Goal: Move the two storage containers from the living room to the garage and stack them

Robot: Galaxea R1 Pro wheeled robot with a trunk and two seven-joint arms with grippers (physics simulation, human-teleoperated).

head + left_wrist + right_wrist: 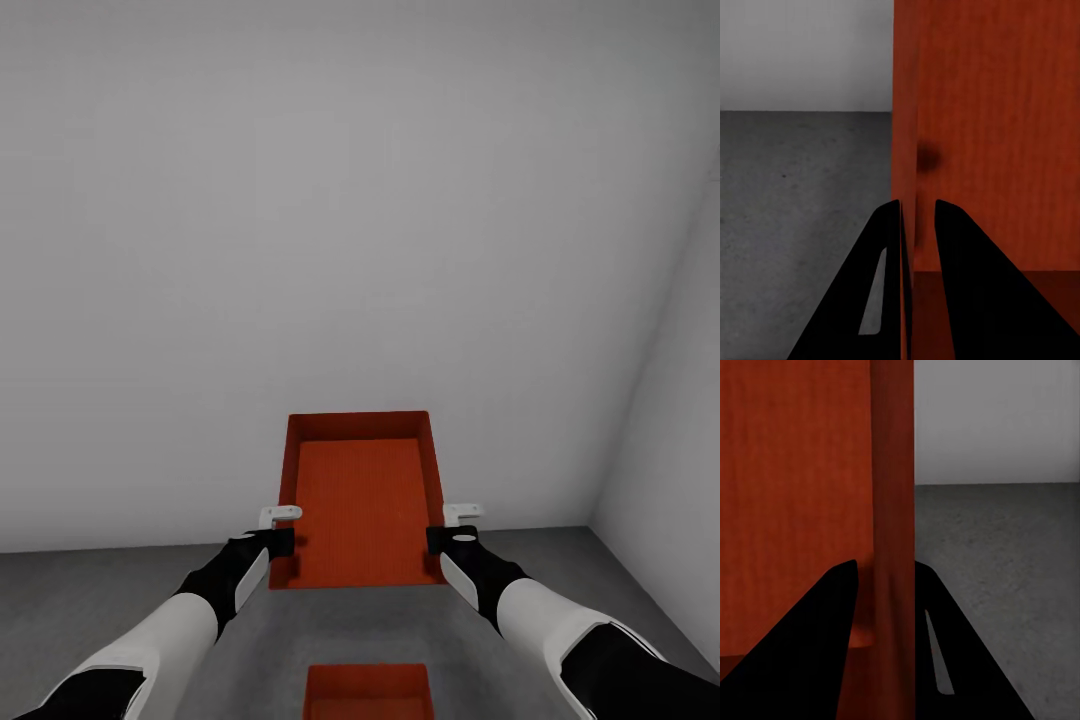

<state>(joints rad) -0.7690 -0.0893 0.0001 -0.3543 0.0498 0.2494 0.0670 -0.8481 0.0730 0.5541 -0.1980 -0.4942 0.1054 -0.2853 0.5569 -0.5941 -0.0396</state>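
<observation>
We've got the container pinched w/ left gripper & right gripper on opposite thin side walls—prob light but flexy.

Soft, even, dim light with no glare washes the white wall grey; renders slightly blurred, shadows faint.

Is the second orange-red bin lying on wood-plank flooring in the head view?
No: the lower storage container sits on grey speckled concrete floor, below the container that both hands hold up.
</observation>
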